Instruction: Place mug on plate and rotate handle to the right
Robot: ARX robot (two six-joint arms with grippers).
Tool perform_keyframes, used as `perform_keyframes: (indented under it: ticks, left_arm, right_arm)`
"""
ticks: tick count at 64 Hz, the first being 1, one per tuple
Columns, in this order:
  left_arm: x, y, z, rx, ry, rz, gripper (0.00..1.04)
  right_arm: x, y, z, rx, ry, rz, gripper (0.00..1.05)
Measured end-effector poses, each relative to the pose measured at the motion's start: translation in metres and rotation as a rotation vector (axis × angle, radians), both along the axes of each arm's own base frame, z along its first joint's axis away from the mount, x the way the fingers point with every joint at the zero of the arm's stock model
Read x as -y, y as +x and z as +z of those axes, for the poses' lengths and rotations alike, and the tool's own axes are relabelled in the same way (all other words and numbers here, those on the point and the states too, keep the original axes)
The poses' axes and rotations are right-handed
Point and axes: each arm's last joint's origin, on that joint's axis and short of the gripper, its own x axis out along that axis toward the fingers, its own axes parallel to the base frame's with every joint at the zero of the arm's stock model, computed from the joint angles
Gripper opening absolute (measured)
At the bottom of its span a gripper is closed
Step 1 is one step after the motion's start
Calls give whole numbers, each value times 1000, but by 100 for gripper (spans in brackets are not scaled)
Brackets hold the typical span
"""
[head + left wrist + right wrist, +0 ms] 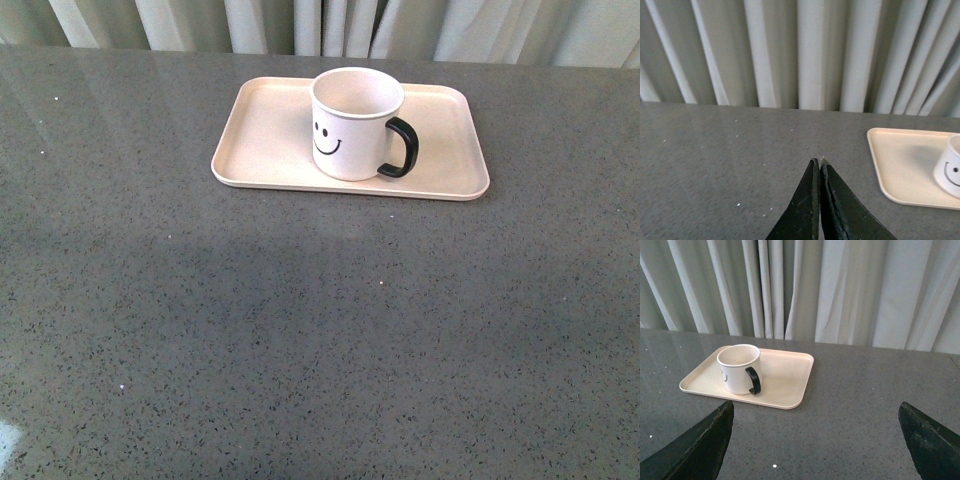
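The mug (355, 125) stands on the plate (262, 160), upper middle of the front view, handle (400, 148) pointing frame-right. Well back from it, the right gripper (815, 405) gapes empty and the left gripper (819, 162) is pressed closed on nothing.

tabletop (300, 330): grey, speckled, glossy | curtain (270, 20): pale, pleated, vertical folds, hanging behind far table edge, spanning full width

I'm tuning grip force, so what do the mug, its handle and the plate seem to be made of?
The mug looks like glazed white ceramic: thick rim, soft sheen. Its handle is glossy black with highlights, probably glazed too. The plate is matte cream with a low moulded rim, perhaps melamine or bamboo-fibre plastic; the look leaves that open.
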Motion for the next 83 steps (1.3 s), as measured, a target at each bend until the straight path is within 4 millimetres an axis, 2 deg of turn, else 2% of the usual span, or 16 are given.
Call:
perform_keyframes:
  ticks: [7,30,83]
  left_arm:
    - [-3,-12,-6,-24,0,11,1]
    - [-3,-41,-3,-13,0,9,1]
    - [-3,-74,4,10,0,9,1]
  right_arm:
    - [0,0,0,0,0,0,96]
    - [0,0,0,0,0,0,96]
    - [0,0,0,0,0,0,96]
